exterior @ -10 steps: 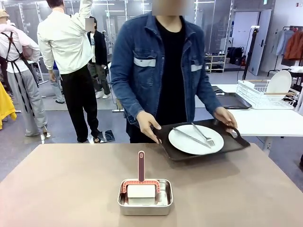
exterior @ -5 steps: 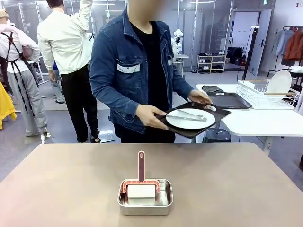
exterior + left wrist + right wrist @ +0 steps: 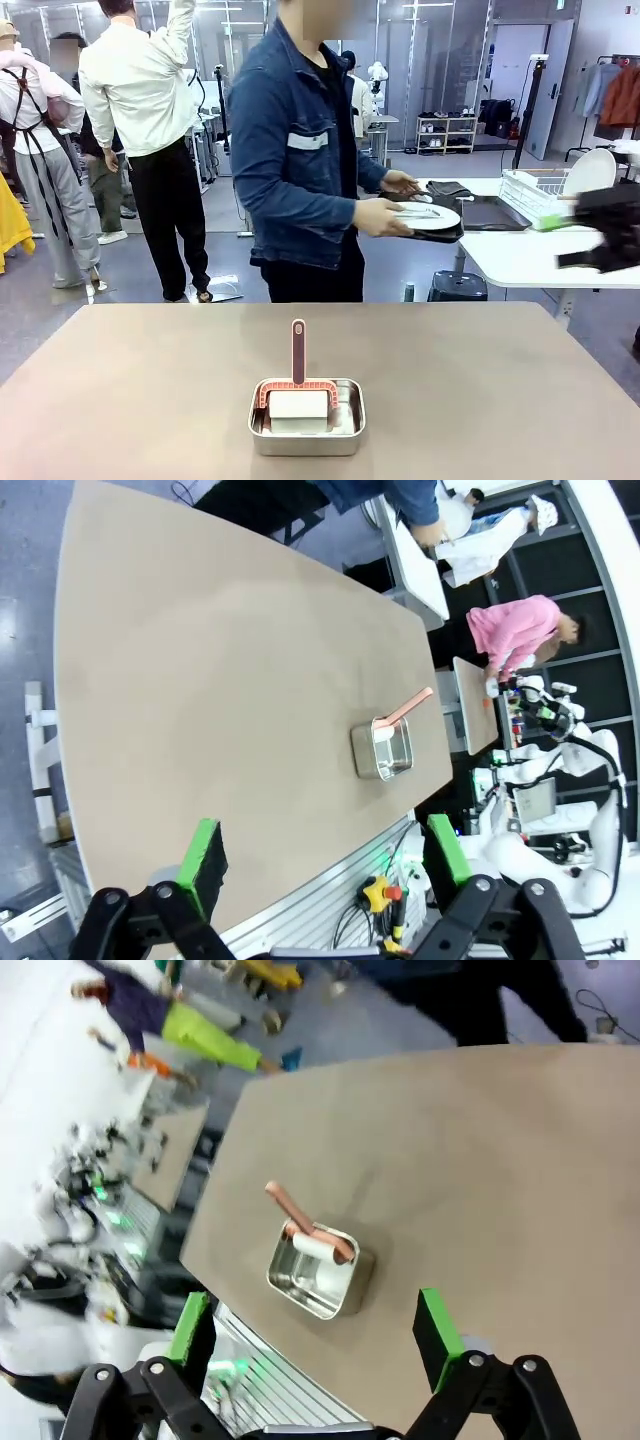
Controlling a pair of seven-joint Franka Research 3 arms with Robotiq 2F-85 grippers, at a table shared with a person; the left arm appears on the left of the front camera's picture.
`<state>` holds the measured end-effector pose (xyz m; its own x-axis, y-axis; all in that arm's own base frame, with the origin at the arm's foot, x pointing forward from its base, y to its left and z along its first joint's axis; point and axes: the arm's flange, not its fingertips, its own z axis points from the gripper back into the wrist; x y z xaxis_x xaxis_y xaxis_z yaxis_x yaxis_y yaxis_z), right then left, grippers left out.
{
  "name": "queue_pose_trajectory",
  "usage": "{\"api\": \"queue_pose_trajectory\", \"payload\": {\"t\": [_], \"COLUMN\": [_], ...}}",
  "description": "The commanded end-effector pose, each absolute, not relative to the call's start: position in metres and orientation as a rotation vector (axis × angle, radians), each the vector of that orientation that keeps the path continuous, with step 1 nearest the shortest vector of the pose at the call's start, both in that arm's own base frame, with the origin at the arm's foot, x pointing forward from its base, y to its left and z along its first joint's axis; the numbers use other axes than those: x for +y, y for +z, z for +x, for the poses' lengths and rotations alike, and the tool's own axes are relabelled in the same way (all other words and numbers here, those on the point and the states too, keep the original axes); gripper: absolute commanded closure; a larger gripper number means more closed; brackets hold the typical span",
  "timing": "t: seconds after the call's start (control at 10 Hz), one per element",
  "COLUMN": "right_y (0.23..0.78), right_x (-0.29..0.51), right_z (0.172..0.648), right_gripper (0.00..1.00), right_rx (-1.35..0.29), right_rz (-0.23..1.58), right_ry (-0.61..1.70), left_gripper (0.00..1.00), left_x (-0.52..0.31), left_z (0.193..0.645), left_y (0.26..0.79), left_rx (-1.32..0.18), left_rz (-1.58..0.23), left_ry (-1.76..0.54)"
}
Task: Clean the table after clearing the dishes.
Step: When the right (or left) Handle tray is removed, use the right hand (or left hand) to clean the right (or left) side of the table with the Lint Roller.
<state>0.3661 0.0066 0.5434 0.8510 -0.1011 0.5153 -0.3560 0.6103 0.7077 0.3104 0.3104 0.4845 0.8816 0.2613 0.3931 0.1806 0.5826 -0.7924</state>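
A person in a denim jacket stands beyond the table (image 3: 140, 380) and holds a black tray (image 3: 443, 235) in both hands. On it lie a white plate (image 3: 428, 215) and cutlery, the dishes, carried above the floor beside the white side table. My right gripper (image 3: 592, 232) shows blurred at the right edge, high above the table. In the right wrist view it (image 3: 312, 1328) is open over the table (image 3: 480, 1150). My left gripper (image 3: 325, 852) is open too, high above the table (image 3: 200, 680), with nothing between its fingers.
A steel pan (image 3: 307, 417) near the front middle holds a red-handled wiper with a white pad (image 3: 298, 395); it also shows as pan (image 3: 382, 750) and pan (image 3: 315, 1272). A white side table (image 3: 540, 262) at right carries a dish rack (image 3: 560, 195) and another black tray (image 3: 492, 213). People stand at the back left.
The person has lifted the tray with the plate off the table and turned right with it toward the white side table. My right gripper has come into the front view.
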Motion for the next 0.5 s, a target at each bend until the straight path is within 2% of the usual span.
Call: {"api": "queue_pose_trajectory", "payload": {"t": [0.0, 0.4], "right_y": [0.552, 0.533], "right_x": [0.073, 0.241], "right_z": [0.4, 0.441], "right_gripper": [0.0, 0.0], "right_rx": [-0.467, -0.277], "right_rz": [0.749, 0.516], "right_ry": [0.325, 0.715], "left_gripper": [0.0, 0.0], "left_x": [0.311, 0.311], "left_z": [0.309, 0.309], "left_y": [0.489, 0.489], "left_rx": [-0.512, -0.512], "left_rz": [-0.971, -0.971], "left_ry": [0.044, 0.044]}}
